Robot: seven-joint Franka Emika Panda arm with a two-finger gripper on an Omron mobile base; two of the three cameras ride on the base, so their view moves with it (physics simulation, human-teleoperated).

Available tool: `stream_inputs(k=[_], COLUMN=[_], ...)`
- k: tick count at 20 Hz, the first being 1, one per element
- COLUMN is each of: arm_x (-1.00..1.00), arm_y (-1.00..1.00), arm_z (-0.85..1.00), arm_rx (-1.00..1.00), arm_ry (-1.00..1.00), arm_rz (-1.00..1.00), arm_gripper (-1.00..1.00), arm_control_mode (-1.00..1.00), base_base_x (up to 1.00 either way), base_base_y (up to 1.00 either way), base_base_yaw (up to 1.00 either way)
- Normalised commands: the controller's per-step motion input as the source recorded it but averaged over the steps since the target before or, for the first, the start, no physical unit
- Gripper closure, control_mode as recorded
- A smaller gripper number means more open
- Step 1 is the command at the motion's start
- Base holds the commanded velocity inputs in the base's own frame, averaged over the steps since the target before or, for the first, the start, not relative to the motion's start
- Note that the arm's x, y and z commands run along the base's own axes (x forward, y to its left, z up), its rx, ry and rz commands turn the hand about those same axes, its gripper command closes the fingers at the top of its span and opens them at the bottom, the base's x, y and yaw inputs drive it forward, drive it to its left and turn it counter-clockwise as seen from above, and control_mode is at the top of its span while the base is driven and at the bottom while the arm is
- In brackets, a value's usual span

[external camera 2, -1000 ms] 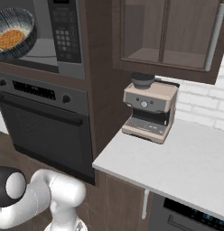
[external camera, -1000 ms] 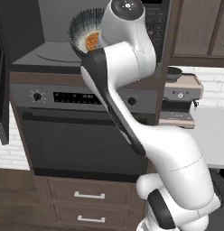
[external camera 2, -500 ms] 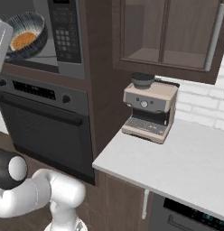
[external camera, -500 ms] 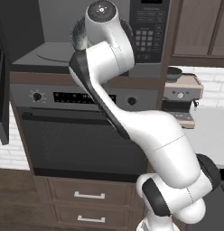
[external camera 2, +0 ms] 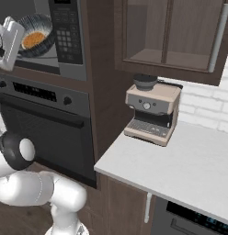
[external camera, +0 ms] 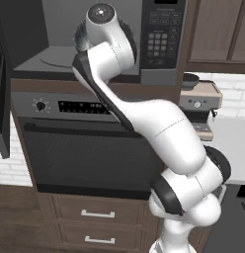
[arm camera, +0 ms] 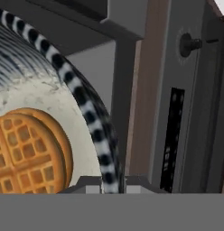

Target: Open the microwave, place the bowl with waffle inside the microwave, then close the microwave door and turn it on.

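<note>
Right base view, from the left: the gripper (external camera 2: pixel 17 39) is nearly closed, pinching the rim of the bowl (external camera 2: pixel 41 31), which hangs tilted in the mouth of the open microwave (external camera 2: pixel 65 41) with the waffle (external camera 2: pixel 34 40) lying inside it. Further right, a coffee machine (external camera 2: pixel 151 113) stands on the pale counter (external camera 2: pixel 189 170).
</note>
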Motion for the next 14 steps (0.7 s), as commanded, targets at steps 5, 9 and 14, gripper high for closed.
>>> stream_inputs(k=[5, 9, 14], arm_x=[0.72, 0.70, 0.61], arm_y=[0.13, 0.11, 0.11], arm_z=[0.00, 0.00, 0.00], arm_rx=[0.00, 0.00, 0.00], arm_ry=[0.09, 0.08, 0.03], arm_rz=[0.00, 0.00, 0.00], arm_gripper=[1.00, 1.00, 1.00], arm_control_mode=[-1.00, -1.00, -1.00], base_base_x=[0.00, 0.00, 0.00], base_base_y=[0.00, 0.00, 0.00], base_base_yaw=[0.00, 0.00, 0.00])
